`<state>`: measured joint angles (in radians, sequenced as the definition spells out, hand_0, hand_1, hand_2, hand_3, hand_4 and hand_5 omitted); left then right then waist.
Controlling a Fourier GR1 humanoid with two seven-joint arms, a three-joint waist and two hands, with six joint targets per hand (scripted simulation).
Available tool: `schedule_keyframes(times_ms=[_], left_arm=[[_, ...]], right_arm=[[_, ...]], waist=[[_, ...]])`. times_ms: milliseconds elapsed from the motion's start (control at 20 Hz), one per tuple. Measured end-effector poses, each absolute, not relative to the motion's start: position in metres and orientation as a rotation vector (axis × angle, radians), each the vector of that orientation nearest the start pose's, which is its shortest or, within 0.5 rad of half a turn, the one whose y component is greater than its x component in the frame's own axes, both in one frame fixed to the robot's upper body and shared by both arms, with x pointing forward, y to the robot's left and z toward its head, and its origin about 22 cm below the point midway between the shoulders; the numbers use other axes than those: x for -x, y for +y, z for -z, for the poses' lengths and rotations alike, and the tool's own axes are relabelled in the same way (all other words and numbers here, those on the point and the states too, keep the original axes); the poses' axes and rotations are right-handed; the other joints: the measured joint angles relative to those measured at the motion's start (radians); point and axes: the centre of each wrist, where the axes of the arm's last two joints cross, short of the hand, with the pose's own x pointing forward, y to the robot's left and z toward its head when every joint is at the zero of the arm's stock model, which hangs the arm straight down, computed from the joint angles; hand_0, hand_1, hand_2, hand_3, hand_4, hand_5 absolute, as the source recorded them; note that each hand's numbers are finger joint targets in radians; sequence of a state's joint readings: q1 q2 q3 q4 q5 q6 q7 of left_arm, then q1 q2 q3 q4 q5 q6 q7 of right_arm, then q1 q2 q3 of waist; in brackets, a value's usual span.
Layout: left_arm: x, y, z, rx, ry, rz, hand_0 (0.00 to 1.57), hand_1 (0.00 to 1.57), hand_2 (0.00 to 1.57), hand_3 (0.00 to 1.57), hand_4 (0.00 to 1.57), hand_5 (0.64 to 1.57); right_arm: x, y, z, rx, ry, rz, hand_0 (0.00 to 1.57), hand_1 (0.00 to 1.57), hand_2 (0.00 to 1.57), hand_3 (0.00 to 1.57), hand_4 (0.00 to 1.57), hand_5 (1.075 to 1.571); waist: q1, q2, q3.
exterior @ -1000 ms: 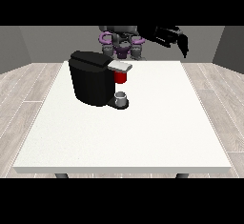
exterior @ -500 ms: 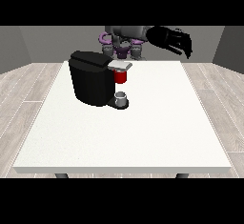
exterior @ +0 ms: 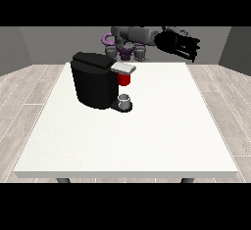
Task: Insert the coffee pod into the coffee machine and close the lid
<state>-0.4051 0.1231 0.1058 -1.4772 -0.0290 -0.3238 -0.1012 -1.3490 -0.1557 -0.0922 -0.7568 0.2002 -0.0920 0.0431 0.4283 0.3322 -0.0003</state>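
The coffee machine (exterior: 95, 83), a black block-shaped unit, stands on the white table (exterior: 147, 136), toward the far-left part of the top as the front view shows it. Its grey lid (exterior: 123, 68) projects from the top of the machine toward the view's right and appears lowered, roughly level. Directly under the lid a red part (exterior: 124, 79), which may be the coffee pod, is visible against the machine's front face; it cannot be confirmed from this view whether it is the pod itself or the holder. Below it, a small grey cup (exterior: 125, 100) sits on the machine's base plate.

The hand at the view's right (exterior: 180, 45) is raised above the far edge of the table, well to the right of the machine and higher than its lid, well apart from it. Its fingers extend outward toward the view's right and hang slightly down, spread rather than curled; nothing is seen in them. The red part lies down and to the left of this hand, with clear space between.

The other hand cannot be made out behind the machine.
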Motion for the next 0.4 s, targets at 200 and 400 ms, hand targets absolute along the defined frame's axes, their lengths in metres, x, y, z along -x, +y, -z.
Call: schedule_keyframes(times_ms=[200,400], left_arm=[[-0.323,0.246,-0.073,0.15,-1.877,0.398,0.0,0.0,0.0,0.0,0.26,1.571],[-0.315,0.248,-0.051,0.137,-1.815,0.367,0.0,0.0,0.0,0.0,0.27,1.571]], right_arm=[[-0.441,-0.08,-0.259,0.085,-2.018,-0.512,0.0,0.0,0.0,0.0,0.22,1.571],[-0.434,-0.068,-0.222,-0.022,-2.013,-0.552,0.0,0.0,0.0,0.0,0.26,1.571]], waist=[[-0.047,-0.049,-0.0001],[-0.101,-0.118,0.0001]])
